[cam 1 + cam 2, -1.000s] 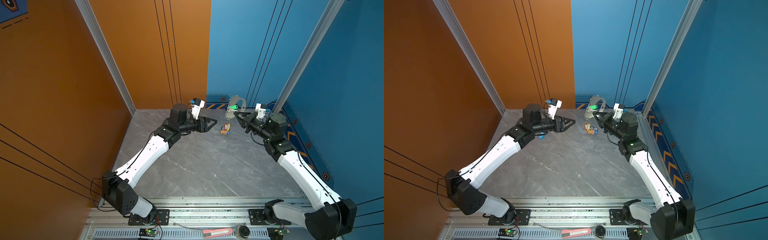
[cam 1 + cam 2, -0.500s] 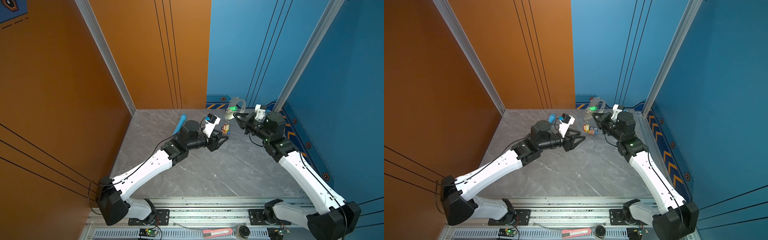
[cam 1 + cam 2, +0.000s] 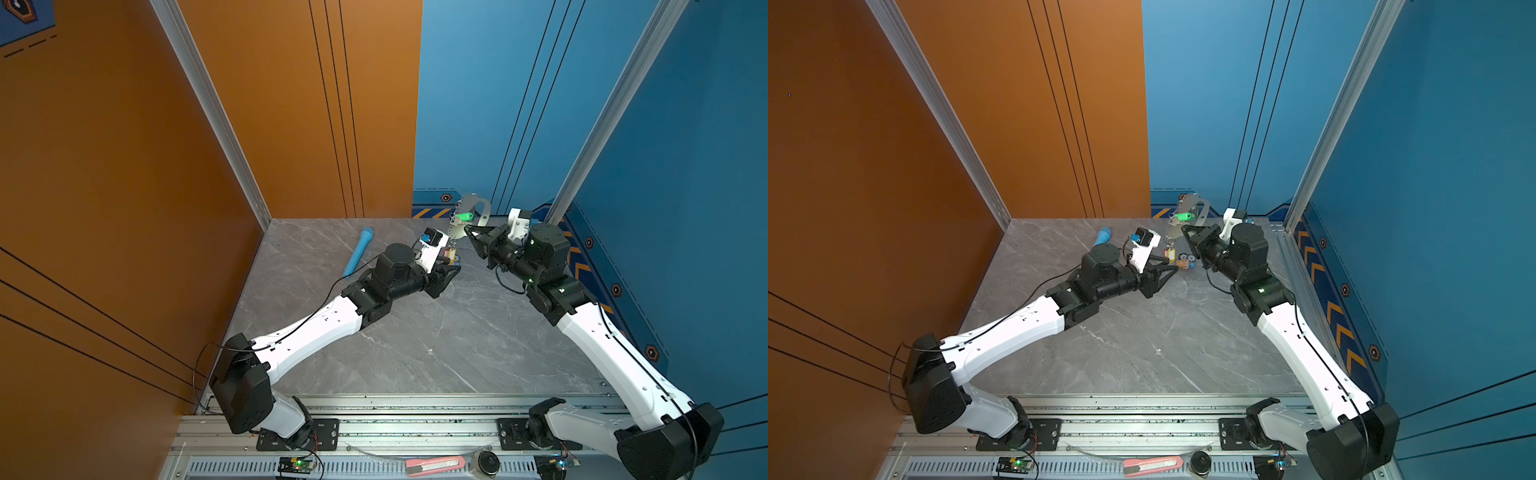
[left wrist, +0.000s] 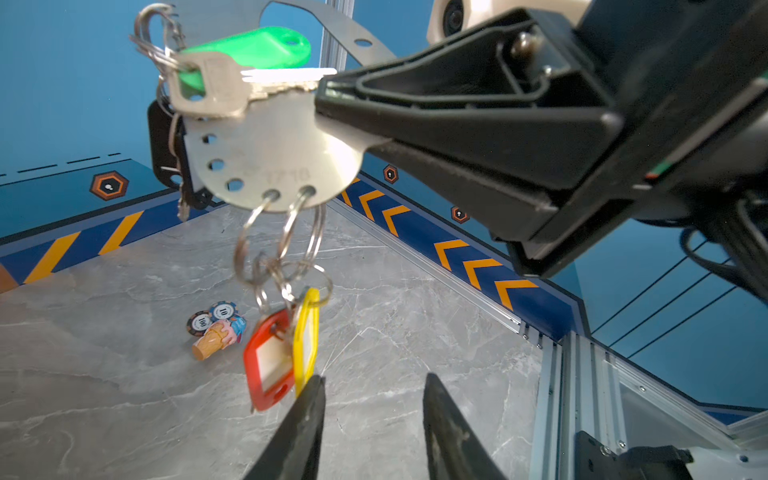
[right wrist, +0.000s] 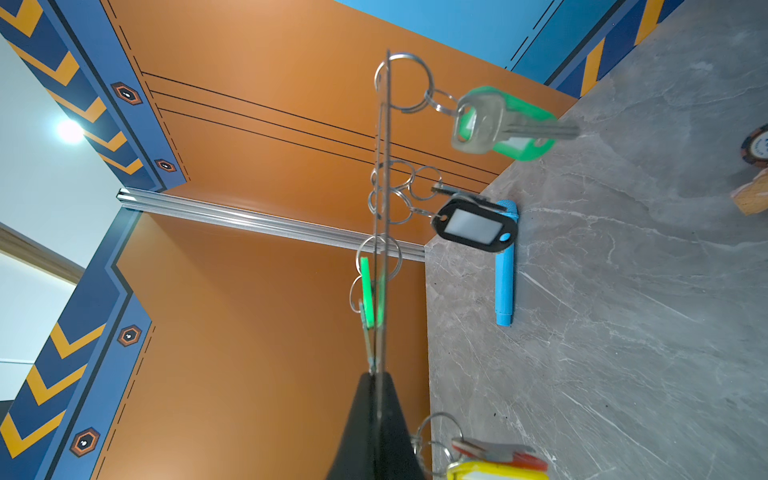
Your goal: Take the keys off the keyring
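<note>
The keyring [image 4: 274,153] is a flat grey metal plate held up in the air at the back, seen in both top views [image 3: 471,208] [image 3: 1192,208]. My right gripper [image 5: 378,376] is shut on its edge. A silver key with a green tag [image 4: 249,52] hangs from a split ring near the plate's top. A black tag [image 5: 473,226] hangs at its side. The red tag [image 4: 268,361] and the yellow tag [image 4: 306,332] dangle below on linked rings. My left gripper [image 4: 374,378] is open just beside the yellow tag, with nothing between its fingers.
A light-blue tube [image 3: 358,251] lies on the grey marble floor at the back left. A small ice-cream-cone charm with round chips [image 4: 216,328] lies under the keyring. Blue and orange walls close in the back and sides. A red box cutter [image 3: 434,464] rests on the front rail.
My left arm has shifted a little sideways and down beside the keyring, and its jaws have narrowed. The blue tube has come into view. The right gripper holds the keyring almost still.
</note>
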You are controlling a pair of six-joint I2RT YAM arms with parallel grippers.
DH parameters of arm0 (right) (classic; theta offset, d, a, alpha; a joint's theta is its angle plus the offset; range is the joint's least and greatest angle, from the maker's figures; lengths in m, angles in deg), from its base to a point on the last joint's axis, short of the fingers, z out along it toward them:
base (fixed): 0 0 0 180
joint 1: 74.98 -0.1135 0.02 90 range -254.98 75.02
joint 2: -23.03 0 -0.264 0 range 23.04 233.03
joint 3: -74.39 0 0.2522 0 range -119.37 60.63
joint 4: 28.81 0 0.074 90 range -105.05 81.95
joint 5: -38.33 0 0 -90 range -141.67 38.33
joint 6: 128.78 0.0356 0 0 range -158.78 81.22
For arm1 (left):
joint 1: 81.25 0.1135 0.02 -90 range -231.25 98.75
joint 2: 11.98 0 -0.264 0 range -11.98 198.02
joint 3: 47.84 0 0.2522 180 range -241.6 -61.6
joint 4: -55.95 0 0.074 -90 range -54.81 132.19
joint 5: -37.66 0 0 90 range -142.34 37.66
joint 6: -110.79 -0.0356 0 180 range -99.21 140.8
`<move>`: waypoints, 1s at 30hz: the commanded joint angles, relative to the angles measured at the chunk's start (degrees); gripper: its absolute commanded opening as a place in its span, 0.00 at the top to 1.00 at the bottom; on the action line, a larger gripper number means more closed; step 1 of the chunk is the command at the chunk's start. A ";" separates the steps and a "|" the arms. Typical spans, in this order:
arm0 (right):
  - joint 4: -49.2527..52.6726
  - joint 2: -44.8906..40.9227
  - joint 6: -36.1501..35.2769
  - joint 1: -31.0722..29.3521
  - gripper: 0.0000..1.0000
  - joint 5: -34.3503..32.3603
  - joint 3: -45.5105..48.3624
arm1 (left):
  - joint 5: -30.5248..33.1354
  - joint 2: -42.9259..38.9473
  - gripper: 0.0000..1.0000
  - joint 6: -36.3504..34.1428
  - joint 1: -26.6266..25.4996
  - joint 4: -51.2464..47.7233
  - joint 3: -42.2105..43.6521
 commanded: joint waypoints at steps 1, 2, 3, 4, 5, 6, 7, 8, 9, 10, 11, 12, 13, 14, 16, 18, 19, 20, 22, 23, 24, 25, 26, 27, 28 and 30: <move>-1.47 -2.08 -0.90 -0.35 1.00 -1.12 -1.87 | 2.68 0.42 0.59 -1.66 0.11 -0.90 -2.67; -1.56 -2.10 -0.92 -0.36 1.00 -1.09 -1.87 | 2.84 0.36 0.59 -1.71 0.19 -1.14 -2.70; -1.65 -1.96 -0.82 -0.34 1.00 -1.00 -1.86 | 2.99 0.42 0.59 -1.98 0.35 -1.51 -2.80; -1.78 -1.99 -0.70 -0.34 1.00 -0.96 -1.86 | 3.16 0.64 0.59 -2.25 0.42 -2.17 -3.12; -2.06 -1.87 -0.58 -0.34 1.00 -0.92 -1.78 | 3.13 0.76 0.58 -2.31 0.57 -2.36 -3.36; -2.24 -1.86 -0.57 -0.39 1.00 -0.74 -1.80 | 3.11 0.96 0.58 -2.49 0.71 -2.46 -3.73; -2.27 -1.78 -0.49 -0.34 1.00 -0.73 -1.86 | 3.20 1.29 0.58 -2.79 0.71 -2.76 -4.17; -2.46 -1.76 -0.38 -0.50 1.00 -0.66 -1.82 | 3.59 1.73 0.58 -3.10 0.86 -3.77 -5.06; -2.66 -1.77 -0.24 -0.43 1.00 -0.57 -1.80 | 3.93 2.01 0.58 -3.33 0.94 -4.61 -5.62; -2.82 -1.69 -0.20 -0.44 1.00 -0.47 -1.78 | 4.14 2.28 0.58 -3.35 1.07 -5.07 -5.87; -2.88 -1.69 -0.10 -0.47 1.00 -0.39 -1.77 | 4.40 2.46 0.58 -3.50 1.16 -5.00 -5.88; -3.10 -1.71 0.06 -0.45 1.00 -0.30 -1.77 | 4.67 2.61 0.58 -3.51 1.25 -4.99 -5.80; -3.10 -1.72 0.12 -0.43 1.00 -0.29 -1.77 | 4.78 2.66 0.58 -3.50 1.33 -4.83 -5.79; -3.21 -1.70 0.13 -0.43 1.00 -0.19 -1.81 | 4.73 2.68 0.58 -3.50 1.36 -4.85 -5.89; -3.39 -1.72 0.31 -0.51 1.00 -0.11 -1.75 | 4.99 2.94 0.58 -3.63 1.51 -4.99 -6.10; -3.93 -1.59 0.70 -0.53 1.00 0.15 -1.51 | 5.01 2.99 0.58 -3.45 1.97 -5.17 -6.12; -3.94 -1.64 0.70 -0.52 1.00 0.15 -1.58 | 4.89 2.95 0.59 -3.29 2.29 -5.31 -5.99; -4.00 -1.67 0.73 -0.53 1.00 0.26 -1.43 | 4.58 2.79 0.58 -2.96 2.62 -5.07 -5.73; -4.02 -1.67 0.74 -0.56 1.00 0.32 -1.46 | 2.62 2.59 0.58 -2.33 2.99 -3.56 -5.27; -4.15 -1.71 0.79 -0.61 1.00 0.40 -1.38 | 1.61 2.60 0.58 -2.06 3.10 -3.18 -5.42; -4.43 -1.64 0.88 -0.61 1.00 0.50 -1.26 | 0.80 2.68 0.58 -2.02 3.19 -2.94 -5.53; -4.54 -1.59 1.05 -0.69 1.00 0.65 -1.33 | -0.10 2.78 0.58 -1.86 3.35 -2.50 -5.61; -4.89 -1.50 1.21 -0.69 1.00 0.68 -1.16 | -1.10 2.94 0.59 -1.48 3.55 -1.95 -5.53; -5.14 -1.46 1.26 -0.69 1.00 0.73 -1.23 | -2.07 3.14 0.59 -0.98 3.69 -1.46 -5.61; -5.18 -1.33 1.40 -0.74 1.00 0.81 -1.16 | -3.02 3.33 0.60 -0.57 3.75 -0.98 -5.74; -5.33 -1.33 1.40 -0.78 1.00 0.83 -1.17 | -4.51 3.74 0.61 -0.37 3.71 -0.74 -6.37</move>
